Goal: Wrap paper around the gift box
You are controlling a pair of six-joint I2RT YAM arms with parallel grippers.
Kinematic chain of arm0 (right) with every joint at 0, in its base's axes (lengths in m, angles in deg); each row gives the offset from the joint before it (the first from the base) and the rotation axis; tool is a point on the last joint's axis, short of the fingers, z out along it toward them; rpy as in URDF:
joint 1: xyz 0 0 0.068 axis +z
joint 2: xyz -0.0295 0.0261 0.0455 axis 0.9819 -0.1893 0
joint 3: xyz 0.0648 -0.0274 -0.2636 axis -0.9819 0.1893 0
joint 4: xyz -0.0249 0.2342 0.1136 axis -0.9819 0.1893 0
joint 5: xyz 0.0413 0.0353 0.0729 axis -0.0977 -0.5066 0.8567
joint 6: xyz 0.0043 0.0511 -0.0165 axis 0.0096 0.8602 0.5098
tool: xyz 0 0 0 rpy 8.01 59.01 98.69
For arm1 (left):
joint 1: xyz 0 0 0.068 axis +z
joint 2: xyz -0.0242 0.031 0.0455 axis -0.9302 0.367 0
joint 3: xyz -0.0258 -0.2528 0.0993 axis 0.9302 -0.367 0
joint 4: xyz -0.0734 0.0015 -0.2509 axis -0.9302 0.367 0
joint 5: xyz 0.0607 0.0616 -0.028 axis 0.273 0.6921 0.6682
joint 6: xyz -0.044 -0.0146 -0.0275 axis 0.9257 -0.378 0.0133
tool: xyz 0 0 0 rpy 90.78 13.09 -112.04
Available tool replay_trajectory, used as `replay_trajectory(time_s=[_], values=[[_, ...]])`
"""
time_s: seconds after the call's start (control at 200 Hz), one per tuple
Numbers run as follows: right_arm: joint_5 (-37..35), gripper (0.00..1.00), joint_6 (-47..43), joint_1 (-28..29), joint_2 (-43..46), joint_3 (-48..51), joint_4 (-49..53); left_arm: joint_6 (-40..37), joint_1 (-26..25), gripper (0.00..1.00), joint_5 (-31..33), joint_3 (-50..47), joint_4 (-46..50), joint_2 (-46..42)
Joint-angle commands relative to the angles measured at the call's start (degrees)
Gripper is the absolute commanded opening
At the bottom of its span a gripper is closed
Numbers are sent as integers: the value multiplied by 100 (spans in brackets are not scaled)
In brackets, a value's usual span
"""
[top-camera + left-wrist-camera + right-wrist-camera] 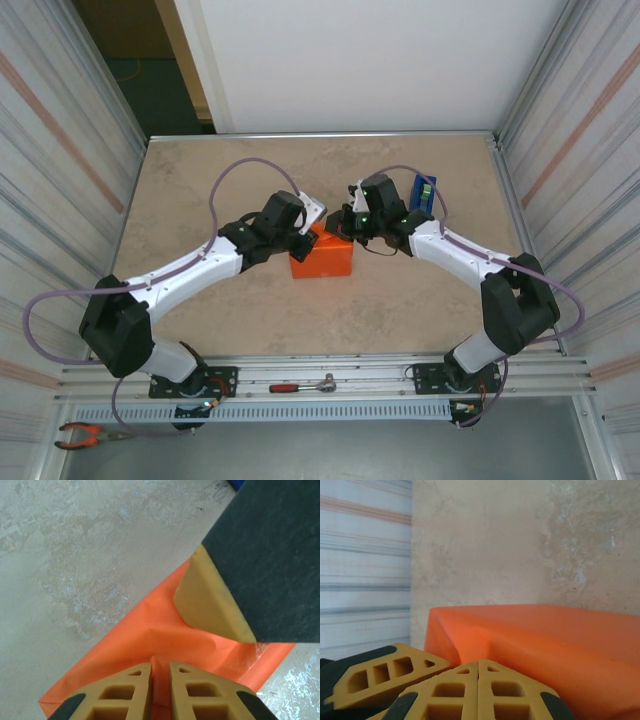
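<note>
Pinching orange paper on gift box: left gripper

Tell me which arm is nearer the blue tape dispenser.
Right. The right fingers are at the orange-wrapped gift box's far right corner, with the tape dispenser just beyond to the right; the left fingers are at the box's far left corner, farther off.

Gift box, tape dispenser on table
</note>
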State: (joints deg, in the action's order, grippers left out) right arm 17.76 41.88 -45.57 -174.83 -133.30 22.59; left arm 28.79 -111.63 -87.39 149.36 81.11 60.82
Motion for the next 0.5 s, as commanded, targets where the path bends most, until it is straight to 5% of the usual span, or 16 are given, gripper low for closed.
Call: replay_trajectory(time_s=[0.0,0.251,0.496], values=[[-167,0,-36,56,158,272,59,-111,-72,18,-308,61,813,93],[-228,0,-13,58,154,455,-53,165,705,34,-1731,930,1081,-233],[-233,0,54,56,174,585,-163,114,834,35,-2286,1356,1127,246]])
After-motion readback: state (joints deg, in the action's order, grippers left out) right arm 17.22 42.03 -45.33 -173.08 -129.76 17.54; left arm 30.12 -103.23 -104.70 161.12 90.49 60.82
